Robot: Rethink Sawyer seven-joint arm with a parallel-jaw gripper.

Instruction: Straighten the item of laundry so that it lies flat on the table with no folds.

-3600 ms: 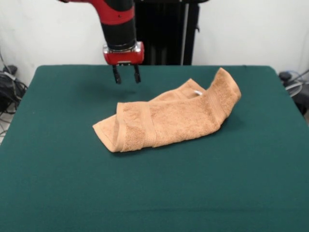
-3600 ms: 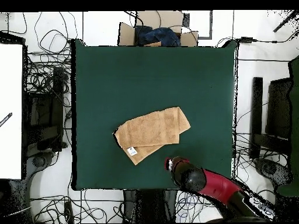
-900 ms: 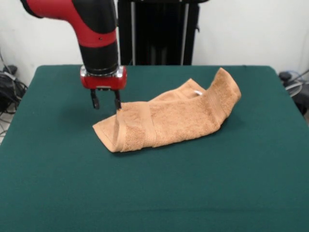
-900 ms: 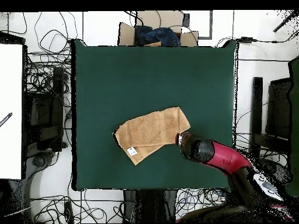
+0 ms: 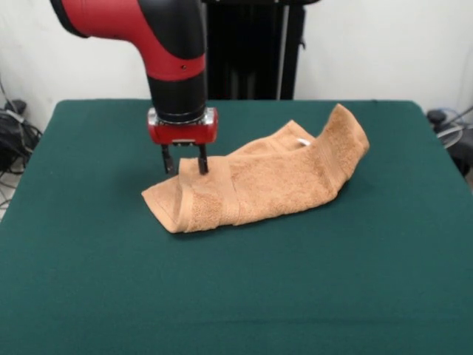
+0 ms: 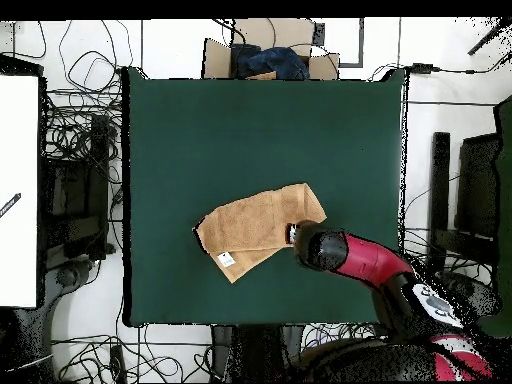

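Green table (image 5: 89, 281) surrounds folded towel (image 5: 273, 181); open gripper (image 5: 185, 164) at its edge.

Green table (image 5: 89, 281), and one thing lying on it: a peach towel (image 5: 259, 181), folded over and rumpled, stretched slantwise across the middle, its far end humped up off the cloth.

place: robotics lab | evidence: cable tangles (image 6: 85, 120) on the floor, green-clothed table (image 6: 260, 120), black pedestal (image 5: 247, 48)
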